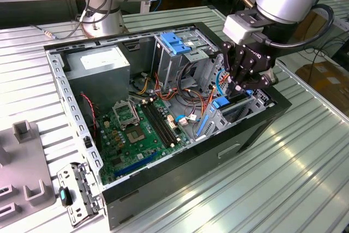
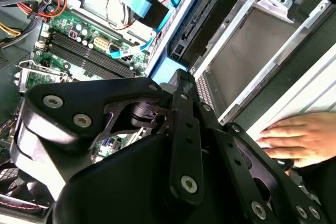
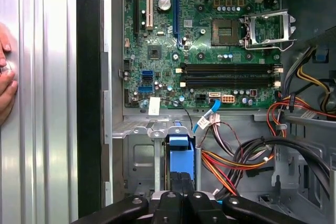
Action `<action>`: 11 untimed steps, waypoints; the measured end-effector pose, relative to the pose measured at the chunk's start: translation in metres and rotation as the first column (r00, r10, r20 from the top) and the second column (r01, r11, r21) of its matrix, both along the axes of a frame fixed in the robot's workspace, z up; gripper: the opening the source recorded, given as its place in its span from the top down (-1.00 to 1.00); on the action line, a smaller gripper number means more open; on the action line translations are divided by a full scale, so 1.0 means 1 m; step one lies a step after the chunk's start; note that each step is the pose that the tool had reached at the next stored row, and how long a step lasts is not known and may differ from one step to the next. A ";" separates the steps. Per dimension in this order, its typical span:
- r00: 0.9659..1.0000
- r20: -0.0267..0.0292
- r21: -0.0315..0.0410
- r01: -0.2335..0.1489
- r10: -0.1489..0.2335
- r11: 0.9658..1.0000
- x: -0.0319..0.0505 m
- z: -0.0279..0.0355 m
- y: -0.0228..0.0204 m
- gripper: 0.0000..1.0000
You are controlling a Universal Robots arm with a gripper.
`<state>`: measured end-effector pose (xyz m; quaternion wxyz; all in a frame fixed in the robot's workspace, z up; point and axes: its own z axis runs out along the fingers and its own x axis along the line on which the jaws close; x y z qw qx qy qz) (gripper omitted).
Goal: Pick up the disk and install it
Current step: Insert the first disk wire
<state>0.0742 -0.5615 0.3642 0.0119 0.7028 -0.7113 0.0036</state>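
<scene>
Claw (image 2: 181, 77) linkage is right up in the lens in both wrist views, all black bars and screws. One claw, and its fingers are pulled together with hardly any gap. The tips sit against the blue end of the disk (image 3: 178, 156), but I can't tell if they're pinching it or just pressing on it.

One disk, standing on edge in the drive bay at the front corner of the open PC case (image 1: 180, 184), blue rails on both sides. In the exterior view that's the corner on the exterior view's right, with the arm coming straight down into it.

One motherboard (image 3: 173, 40) lies flat inside, with one CPU socket (image 3: 227, 31) whose latch frame is flipped up.

One person's hand (image 2: 299, 140) rests flat on the ribbed metal surface (image 1: 283, 178) just beside the case's outer wall.
</scene>
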 end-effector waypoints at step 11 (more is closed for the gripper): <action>1.000 -0.004 0.000 -0.025 0.025 1.000 0.0330 -0.0002 0.0007 0.79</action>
